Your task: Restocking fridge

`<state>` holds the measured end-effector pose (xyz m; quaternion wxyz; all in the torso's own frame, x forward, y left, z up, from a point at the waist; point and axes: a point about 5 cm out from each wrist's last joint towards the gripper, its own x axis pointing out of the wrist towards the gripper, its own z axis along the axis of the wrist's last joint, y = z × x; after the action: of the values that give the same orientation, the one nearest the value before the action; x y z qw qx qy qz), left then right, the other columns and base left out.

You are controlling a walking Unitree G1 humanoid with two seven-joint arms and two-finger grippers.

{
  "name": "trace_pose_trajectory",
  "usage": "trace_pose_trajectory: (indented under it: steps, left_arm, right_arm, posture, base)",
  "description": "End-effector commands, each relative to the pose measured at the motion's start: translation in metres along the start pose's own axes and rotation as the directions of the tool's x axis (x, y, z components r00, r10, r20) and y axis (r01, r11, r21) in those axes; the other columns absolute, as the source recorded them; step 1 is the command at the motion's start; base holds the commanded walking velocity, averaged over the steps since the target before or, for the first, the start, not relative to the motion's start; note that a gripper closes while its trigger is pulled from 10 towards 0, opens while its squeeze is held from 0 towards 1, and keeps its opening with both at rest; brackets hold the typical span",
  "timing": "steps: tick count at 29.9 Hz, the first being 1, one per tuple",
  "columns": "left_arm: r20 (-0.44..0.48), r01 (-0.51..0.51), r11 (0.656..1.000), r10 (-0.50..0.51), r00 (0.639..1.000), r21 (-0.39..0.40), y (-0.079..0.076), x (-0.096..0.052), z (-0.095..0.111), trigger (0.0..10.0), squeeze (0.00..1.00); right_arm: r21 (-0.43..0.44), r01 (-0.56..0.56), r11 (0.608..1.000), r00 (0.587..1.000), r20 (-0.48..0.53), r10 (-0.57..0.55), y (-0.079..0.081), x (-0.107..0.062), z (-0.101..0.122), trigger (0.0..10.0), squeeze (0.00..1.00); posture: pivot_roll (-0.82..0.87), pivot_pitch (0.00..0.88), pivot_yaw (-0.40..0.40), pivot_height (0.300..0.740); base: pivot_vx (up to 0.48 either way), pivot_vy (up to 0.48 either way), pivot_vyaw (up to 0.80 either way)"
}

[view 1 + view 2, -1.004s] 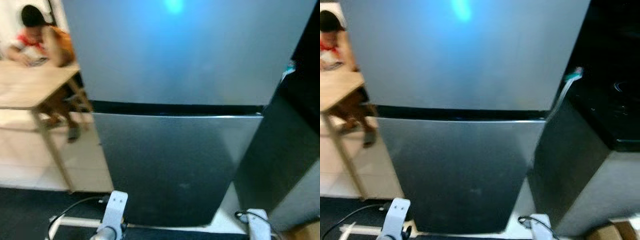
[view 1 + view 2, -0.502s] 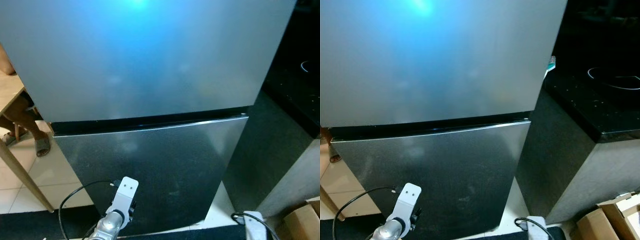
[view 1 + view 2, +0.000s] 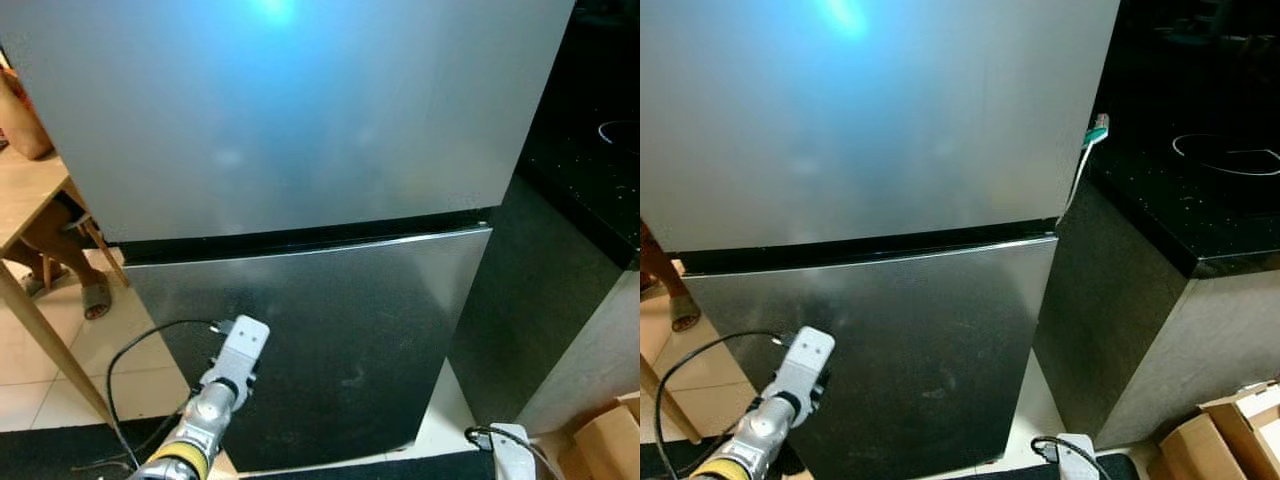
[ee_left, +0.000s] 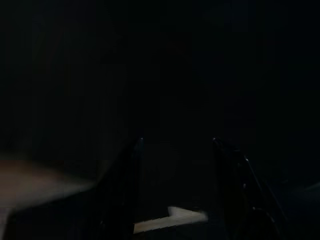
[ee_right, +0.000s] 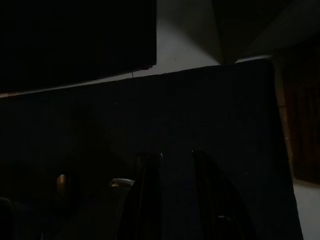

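Two unlabelled grey fridge (image 3: 300, 120) doors

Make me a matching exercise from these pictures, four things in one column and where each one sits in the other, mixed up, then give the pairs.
Things:
1. fridge
2. black counter
3. cardboard box
4. wooden table

Places:
A. on the floor at the robot's lower right
B. straight ahead, both doors shut
C. at the fridge's left, a person's sandalled foot under it
D. right beside the fridge, on its right

Pairs: 1-B, 2-D, 3-A, 4-C
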<state>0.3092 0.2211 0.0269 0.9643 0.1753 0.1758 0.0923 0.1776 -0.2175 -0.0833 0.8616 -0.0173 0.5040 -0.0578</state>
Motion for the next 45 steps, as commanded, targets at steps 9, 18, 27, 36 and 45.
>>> trace_pose_trajectory:
  steps: [9,18,27,36,45]
  left_arm:
    - [-0.215,0.146,0.989,-0.147,0.966,-0.024,-0.008,-0.013,-0.04,10.0,0.0]
    - [-0.48,0.263,0.955,-0.295,0.826,-0.134,-0.038,-0.068,-0.116,10.0,0.0]
    - [-0.5,0.259,0.95,-0.311,0.808,-0.172,-0.04,-0.077,-0.126,10.0,0.0]
    - [-0.506,0.268,0.945,-0.326,0.799,-0.186,-0.046,-0.082,-0.13,10.0,0.0]
    - [-0.511,0.298,0.938,-0.348,0.786,-0.179,-0.047,-0.084,-0.131,10.0,0.0]
  right_arm:
    - [-0.011,-0.008,1.0,1.0,-0.012,0.008,0.0,-0.001,-0.006,10.0,0.0]
    - [-0.055,-0.025,0.998,0.999,-0.033,0.024,-0.001,-0.001,-0.012,10.0,0.0]
    - [-0.119,-0.05,0.992,0.999,-0.026,0.047,0.002,-0.001,-0.006,10.0,0.0]
    - [-0.129,-0.042,0.991,0.999,-0.036,0.038,-0.008,-0.002,-0.011,10.0,0.0]
    - [-0.126,-0.031,0.992,0.999,-0.044,0.026,-0.012,-0.003,-0.015,10.0,0.0]
  posture:
    - [-0.02,0.01,0.037,0.74]
    - [-0.02,0.009,0.031,0.74]
    - [-0.01,0.004,0.02,0.74]
    - [-0.03,0.0,0.021,0.74]
    - [-0.04,0.0,0.028,0.74]
  base:
    - [0.0,0.0,0.0]
    - [0.0,0.0,0.0]
    - [0.0,0.0,0.71]
    - [0.0,0.0,0.8]
    - [0.0,0.0,0.8]
